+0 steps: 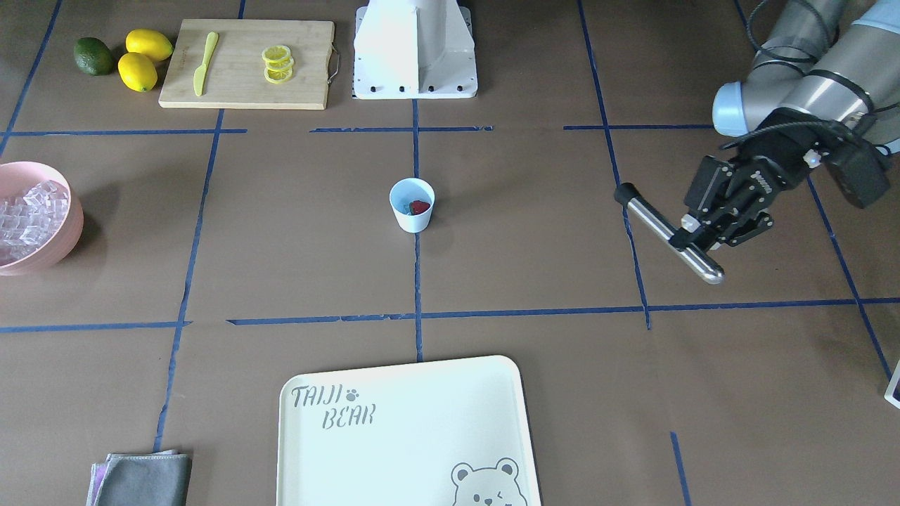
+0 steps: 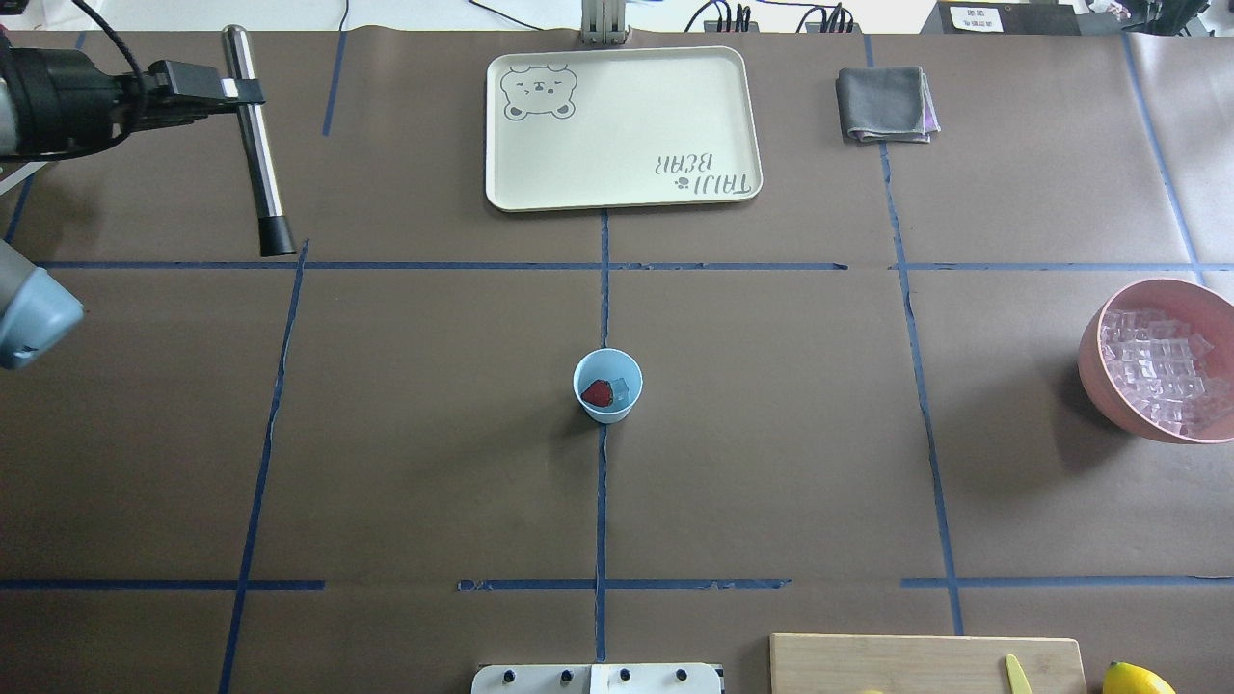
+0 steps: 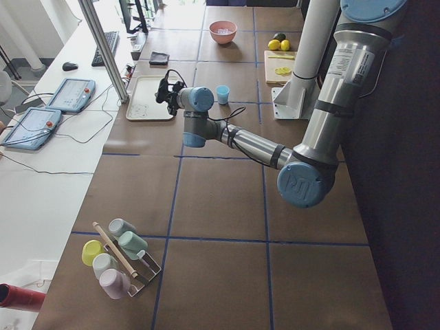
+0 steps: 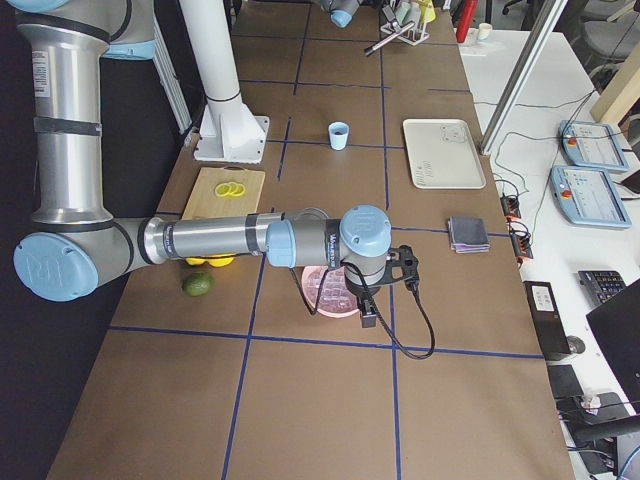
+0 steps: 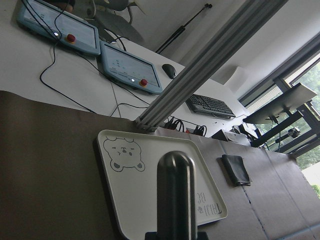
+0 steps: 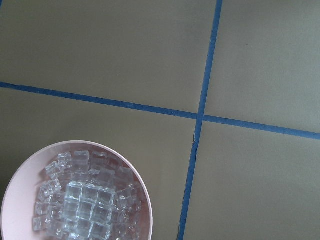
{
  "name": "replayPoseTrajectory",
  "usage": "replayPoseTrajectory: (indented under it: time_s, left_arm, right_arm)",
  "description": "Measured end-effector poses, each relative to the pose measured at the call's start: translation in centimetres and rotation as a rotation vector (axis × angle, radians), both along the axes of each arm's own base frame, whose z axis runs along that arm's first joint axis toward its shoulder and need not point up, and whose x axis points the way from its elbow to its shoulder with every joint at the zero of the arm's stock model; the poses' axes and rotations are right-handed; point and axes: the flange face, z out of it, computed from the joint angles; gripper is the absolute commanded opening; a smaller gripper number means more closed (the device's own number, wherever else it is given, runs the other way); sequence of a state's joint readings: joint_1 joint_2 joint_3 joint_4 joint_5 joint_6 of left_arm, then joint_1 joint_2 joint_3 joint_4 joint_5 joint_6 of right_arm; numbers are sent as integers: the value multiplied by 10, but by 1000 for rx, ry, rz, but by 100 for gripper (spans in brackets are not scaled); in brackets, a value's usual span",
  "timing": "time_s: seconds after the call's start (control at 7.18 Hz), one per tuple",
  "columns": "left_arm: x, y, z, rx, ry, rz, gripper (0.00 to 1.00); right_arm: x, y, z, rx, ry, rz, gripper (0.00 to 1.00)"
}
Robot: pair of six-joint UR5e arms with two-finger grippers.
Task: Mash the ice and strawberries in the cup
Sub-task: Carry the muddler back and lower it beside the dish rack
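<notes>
The pale blue cup (image 1: 412,204) (image 2: 607,386) stands upright at the table's centre. Inside it lie a red strawberry (image 1: 420,207) (image 2: 599,392) and a clear ice cube (image 2: 621,388). More ice (image 1: 28,214) (image 6: 85,200) fills a pink bowl (image 2: 1094,361). My left gripper (image 1: 692,237) (image 2: 241,90) is shut on a steel masher rod (image 1: 668,235) (image 2: 255,145) with a black tip, held in the air well off to the cup's side. In the left wrist view the rod (image 5: 176,192) shows end-on. My right gripper (image 4: 368,312) hangs over the pink bowl; it is open.
A cream bear tray (image 1: 394,450) lies on the operators' side of the cup, with a folded grey cloth (image 1: 144,478) beside it. A cutting board (image 1: 246,63) with lemon slices and a yellow knife, two lemons (image 1: 140,60) and a green fruit (image 1: 93,56) sit near the robot base (image 1: 415,49).
</notes>
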State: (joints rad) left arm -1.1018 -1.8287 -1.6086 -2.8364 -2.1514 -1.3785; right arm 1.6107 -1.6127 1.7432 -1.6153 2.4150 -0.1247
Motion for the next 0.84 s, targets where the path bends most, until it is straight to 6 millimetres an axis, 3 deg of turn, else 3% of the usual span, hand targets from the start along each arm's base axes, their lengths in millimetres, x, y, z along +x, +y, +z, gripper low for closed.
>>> replayPoseTrajectory:
  time_s: [0.28,0.42,0.84]
  left_arm:
    - [-60,1,49,-257,-45,158,0]
    - [-79,9,76,-337,-56,189,0]
    - [-95,52,164,-339,-171,227,0]
  right_arm:
    - [0,0,-1,0,-1,1,100]
    - [-1,0,-2,1,-2,1,100]
    - [-2,-1,-2,2,-1,-3,100]
